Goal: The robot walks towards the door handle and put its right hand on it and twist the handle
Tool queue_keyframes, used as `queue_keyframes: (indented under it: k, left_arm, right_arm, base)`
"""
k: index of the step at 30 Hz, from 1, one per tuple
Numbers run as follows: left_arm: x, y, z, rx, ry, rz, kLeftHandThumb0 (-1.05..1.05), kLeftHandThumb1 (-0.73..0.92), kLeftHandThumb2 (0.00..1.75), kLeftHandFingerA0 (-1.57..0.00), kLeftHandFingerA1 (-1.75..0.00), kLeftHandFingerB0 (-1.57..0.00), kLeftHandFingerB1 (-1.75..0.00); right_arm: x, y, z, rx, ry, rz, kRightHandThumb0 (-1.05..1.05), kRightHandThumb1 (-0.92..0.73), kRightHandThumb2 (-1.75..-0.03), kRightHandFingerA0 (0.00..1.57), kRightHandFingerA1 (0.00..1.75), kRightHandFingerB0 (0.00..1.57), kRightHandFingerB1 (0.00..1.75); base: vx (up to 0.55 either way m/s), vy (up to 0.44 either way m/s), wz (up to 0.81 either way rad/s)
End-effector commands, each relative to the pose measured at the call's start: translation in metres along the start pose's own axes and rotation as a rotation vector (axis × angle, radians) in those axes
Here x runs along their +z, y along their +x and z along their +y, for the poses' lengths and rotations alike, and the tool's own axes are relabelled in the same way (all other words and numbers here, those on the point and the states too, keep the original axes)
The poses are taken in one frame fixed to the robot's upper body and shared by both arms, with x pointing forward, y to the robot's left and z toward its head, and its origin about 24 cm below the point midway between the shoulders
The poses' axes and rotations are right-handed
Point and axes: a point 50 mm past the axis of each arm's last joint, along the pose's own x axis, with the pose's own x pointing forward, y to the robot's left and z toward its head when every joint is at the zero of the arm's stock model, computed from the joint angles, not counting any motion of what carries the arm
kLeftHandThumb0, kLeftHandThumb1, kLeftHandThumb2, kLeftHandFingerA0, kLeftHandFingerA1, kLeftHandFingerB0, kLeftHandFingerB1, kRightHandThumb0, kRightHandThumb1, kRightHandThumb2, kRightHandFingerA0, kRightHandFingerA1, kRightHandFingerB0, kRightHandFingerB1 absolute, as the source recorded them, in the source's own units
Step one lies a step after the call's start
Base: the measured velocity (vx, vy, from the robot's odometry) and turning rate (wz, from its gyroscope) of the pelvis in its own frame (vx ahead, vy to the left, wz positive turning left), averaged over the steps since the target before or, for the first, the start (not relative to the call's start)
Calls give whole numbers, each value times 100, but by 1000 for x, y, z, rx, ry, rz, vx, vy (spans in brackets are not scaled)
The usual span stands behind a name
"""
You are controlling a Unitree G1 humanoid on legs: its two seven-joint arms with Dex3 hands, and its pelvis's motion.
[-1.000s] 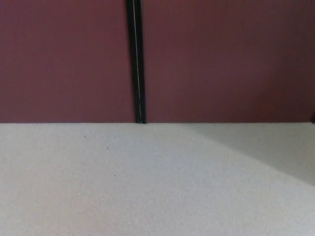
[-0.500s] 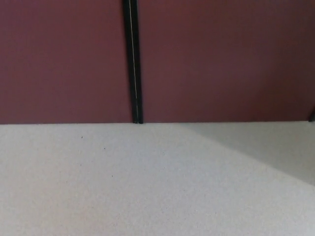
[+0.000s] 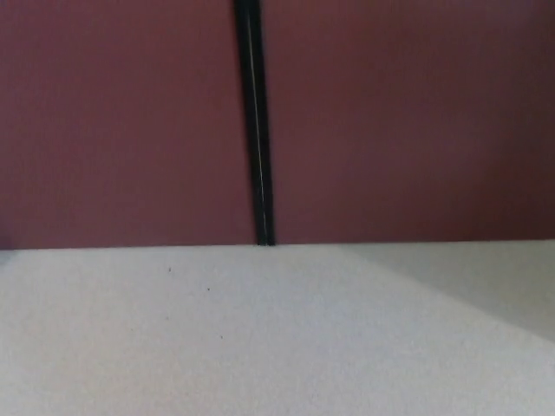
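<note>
Head view takes in only the dark red door panels (image 3: 390, 121), a black vertical seam (image 3: 257, 130) and pale floor (image 3: 260, 338). No door handle visible, neither hand in sight, so their state cannot be told. Approach step: best to close in squarely and find the handle before raising the right hand.

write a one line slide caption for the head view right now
Head view looking down at a dark red wall split by a black vertical strip, above a pale speckled floor; no door handle or robot hand in view.
</note>
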Motion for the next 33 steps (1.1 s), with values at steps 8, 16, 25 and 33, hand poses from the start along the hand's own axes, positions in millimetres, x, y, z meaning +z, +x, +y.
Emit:
queue_keyframes:
  k: [8, 16, 25, 33]
  left_arm:
    - [4, 1, 5, 18, 13, -9, -29, 62, 59, -65, -49, -44, -38]
    - [5, 1, 4, 18, 17, -14, -27, 62, 59, -62, -49, -43, -38]
    - [11, 2, 5, 13, -13, -40, -25, 63, 59, -60, -47, -39, -37]
    - [12, 2, 5, 12, -5, -36, -24, 63, 59, -57, -45, -39, -36]
  right_arm:
    - [1, 0, 3, -23, 12, -5, -36, -53, -74, 71, 56, 51, 49]
    - [2, 0, 3, -61, 24, -1, -36, -51, -73, 74, 57, 52, 49]
    - [10, -1, 1, -175, -2, -74, -26, -59, -58, 84, 53, 54, 40]
    - [11, 0, 2, -170, -5, -68, -27, -59, -58, 80, 48, 57, 40]
  base:
    - [156, 176, -7]
    - [201, 11, 9]
    - [296, 81, -2]
    - [288, 69, -4]
